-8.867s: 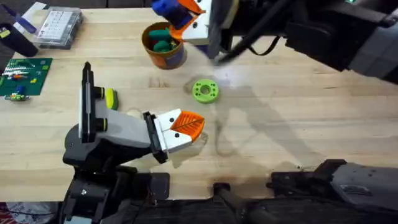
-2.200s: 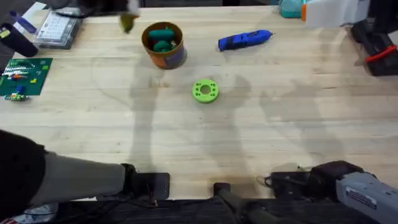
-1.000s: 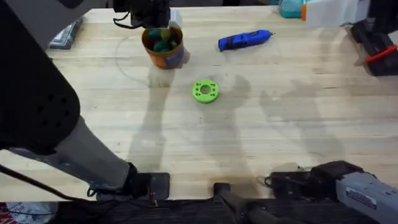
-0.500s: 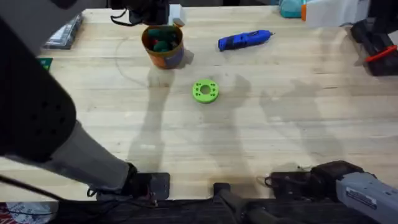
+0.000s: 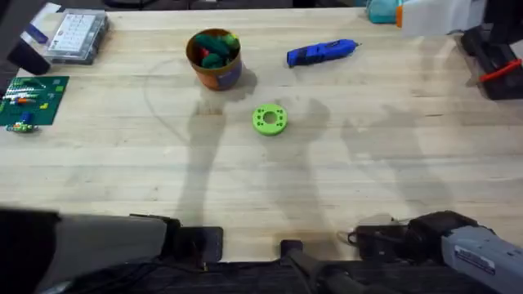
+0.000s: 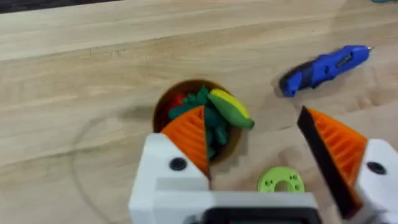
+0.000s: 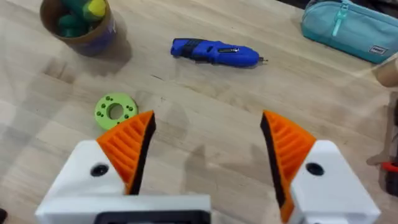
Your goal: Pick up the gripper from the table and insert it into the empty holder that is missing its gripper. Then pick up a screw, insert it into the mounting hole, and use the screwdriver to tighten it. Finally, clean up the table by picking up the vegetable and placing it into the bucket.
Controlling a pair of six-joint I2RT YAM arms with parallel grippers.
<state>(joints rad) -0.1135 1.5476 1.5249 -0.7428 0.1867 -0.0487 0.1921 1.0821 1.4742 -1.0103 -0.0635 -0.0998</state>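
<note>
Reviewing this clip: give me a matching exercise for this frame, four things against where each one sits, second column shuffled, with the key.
1. vegetable
2. screwdriver
3. green ring
4. left gripper

a. lying on the table, right of the bucket
b. open, off to the left of the bucket
c. inside the bucket, on top of the darker toys
d. flat on the table, nearer the arms than the bucket

Pairs: 1-c, 2-a, 3-d, 4-b

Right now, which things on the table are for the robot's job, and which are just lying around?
For the job:
the screwdriver, blue, lying on the table
the vegetable, yellow and green, in the bucket
the bucket, orange

Just lying around:
the green ring
the green circuit board
the clear parts box
the teal pouch
</note>
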